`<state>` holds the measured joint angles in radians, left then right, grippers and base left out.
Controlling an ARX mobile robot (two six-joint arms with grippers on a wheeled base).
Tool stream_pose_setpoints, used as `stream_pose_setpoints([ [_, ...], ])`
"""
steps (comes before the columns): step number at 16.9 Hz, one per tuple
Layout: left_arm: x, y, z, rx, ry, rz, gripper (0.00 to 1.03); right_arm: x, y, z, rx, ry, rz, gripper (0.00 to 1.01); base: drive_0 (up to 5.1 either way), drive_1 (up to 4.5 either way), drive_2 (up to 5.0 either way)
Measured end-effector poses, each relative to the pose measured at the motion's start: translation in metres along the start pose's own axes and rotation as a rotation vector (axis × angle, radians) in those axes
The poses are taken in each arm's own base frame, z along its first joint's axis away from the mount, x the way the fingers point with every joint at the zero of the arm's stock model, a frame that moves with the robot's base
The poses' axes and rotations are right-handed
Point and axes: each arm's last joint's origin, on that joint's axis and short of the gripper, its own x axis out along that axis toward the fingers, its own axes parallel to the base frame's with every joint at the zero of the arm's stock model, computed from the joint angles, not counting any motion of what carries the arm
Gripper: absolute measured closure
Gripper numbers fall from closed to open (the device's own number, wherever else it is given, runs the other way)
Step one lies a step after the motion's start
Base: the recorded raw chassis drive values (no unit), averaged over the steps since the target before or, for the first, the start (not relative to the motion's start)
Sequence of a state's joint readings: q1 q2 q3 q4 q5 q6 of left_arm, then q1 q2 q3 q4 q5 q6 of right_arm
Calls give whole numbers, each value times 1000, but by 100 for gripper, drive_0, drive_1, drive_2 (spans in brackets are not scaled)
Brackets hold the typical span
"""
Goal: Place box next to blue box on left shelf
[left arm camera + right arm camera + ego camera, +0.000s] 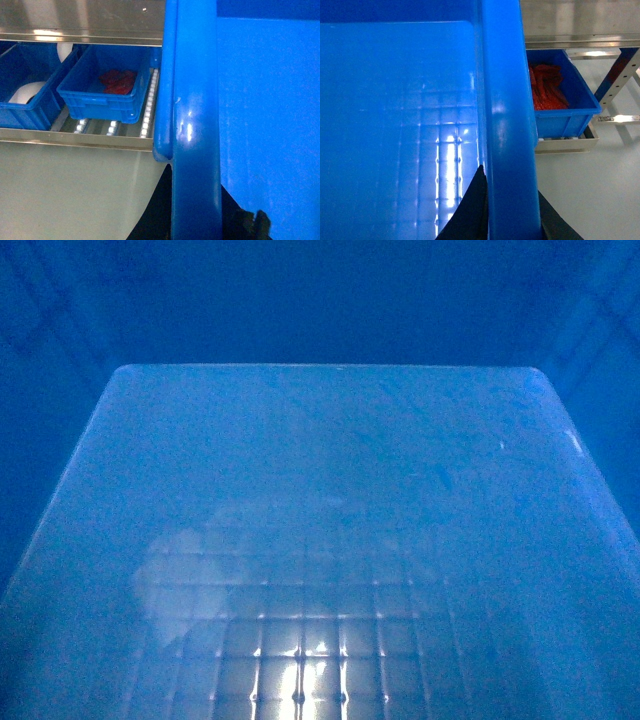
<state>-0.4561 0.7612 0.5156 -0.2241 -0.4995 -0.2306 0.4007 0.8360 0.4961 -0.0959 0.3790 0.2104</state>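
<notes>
Head view: the box [320,540] fills the frame, its long axis running away from the camera.
Both pincers, left [200,220] and right [512,220], pinch opposite rims; the shelf [75,137] lies ahead.

Large blue plastic crate [400,125] fills the left, glossy grid-embossed floor w/ glare. Right hand [512,227], dark fingers [467,210] either side of the thick rim, clamps it. Beyond: small blue plastic bin [570,112] holding red items [547,87] on a steel shelf [570,145].
</notes>
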Motion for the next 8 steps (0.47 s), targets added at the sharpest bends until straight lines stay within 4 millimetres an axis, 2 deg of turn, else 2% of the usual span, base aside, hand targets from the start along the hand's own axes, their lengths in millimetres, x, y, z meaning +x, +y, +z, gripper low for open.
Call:
stream_pose_setpoints([
  [8, 0, 0, 0, 0, 0, 0, 94, 0, 0, 0, 0, 1, -1, 92, 0, 0, 0],
])
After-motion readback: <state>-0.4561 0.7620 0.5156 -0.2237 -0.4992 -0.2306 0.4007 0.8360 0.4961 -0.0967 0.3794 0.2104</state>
